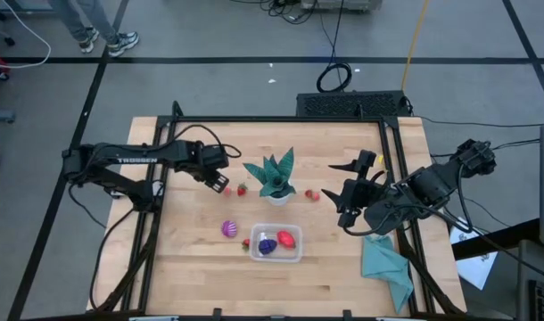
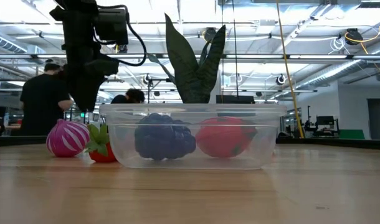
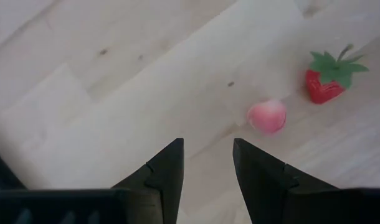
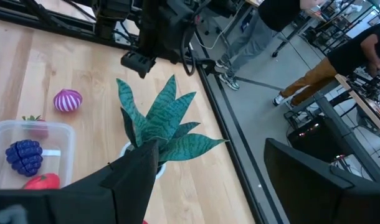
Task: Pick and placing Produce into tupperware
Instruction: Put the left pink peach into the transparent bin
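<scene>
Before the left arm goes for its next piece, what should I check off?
1. Left tool open for a grasp: ok, part open and empty.
2. Piece in front of it: ok, the pink piece lies free on the table, with a strawberry beside it.
3. Tupperware has room: ok, only the dark purple piece and the red piece are inside.
4. Right tool out of the way: ok, open, right of the plant.
5. Carry path clears the plant: cannot tell.

Tub [image 1: 277, 243] sits front-center on the worktop [image 1: 192, 267] with two produce pieces inside. Ball [image 1: 229, 229] and a strawberry [image 1: 246, 243] just left of it, plant [image 1: 274, 177] behind.
</scene>
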You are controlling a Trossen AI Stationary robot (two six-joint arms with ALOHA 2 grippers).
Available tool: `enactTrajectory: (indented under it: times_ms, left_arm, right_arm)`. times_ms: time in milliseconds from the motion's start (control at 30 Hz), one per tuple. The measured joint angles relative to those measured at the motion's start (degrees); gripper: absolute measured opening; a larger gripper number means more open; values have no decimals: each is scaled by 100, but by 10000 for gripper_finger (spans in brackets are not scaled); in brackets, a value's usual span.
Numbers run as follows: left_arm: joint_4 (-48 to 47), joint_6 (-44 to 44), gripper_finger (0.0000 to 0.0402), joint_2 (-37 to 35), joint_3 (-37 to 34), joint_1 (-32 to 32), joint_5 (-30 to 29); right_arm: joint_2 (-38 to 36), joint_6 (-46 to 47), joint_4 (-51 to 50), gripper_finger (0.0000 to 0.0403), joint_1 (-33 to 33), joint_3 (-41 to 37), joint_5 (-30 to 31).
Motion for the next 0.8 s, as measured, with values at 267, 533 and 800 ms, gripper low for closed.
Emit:
enactTrajectory:
  times_ms: [267,533,800]
  left_arm:
    - [-28,323,145,-7,-7,-5,-162]
    - [-34,1289,145,-7,-7,-149,-244]
    - [-80,2113,145,-9,-7,-778,-176]
  right_arm:
    - [0,0,2,281,0,0,-1]
    - [0,2,118,281,0,-2,-1]
    - [0,2,147,281,-1,-2,-1]
